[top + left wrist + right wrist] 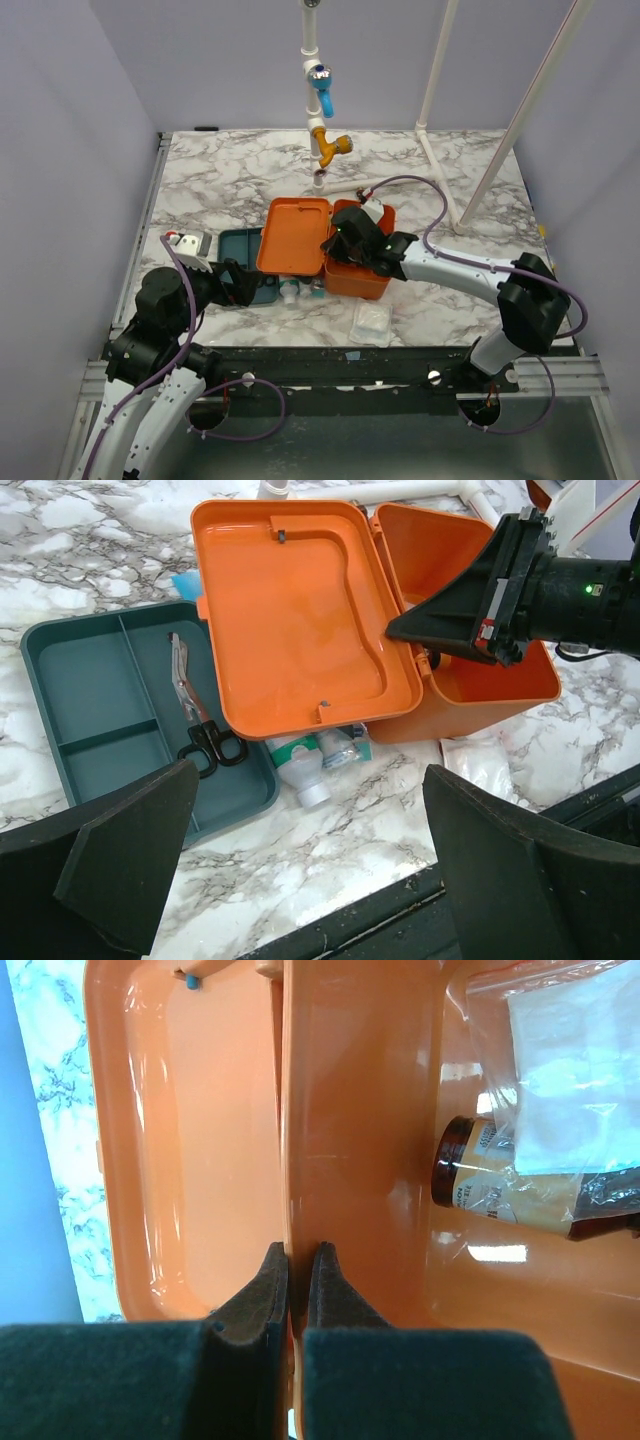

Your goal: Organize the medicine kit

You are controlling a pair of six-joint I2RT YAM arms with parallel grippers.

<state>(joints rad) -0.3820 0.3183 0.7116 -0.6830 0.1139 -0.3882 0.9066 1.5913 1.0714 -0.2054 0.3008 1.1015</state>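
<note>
Sitting mid-table in the top view, the orange medicine kit (297,236) has its long axis running roughly twelve to six and its lid laid open toward nine o'clock, just beside the teal tray (90,695) that holds the scissors (195,715). The right gripper (297,1260) is the nearer one, its fingers pinching the box's hinge-side wall, with a brown bottle (470,1165) and a clear bag (560,1070) inside at three o'clock of them. The left gripper (240,283) hangs at about eight o'clock of the kit, fingers spread wide and holding nothing, with small bottles (312,776) just ahead at the lid's edge
</note>
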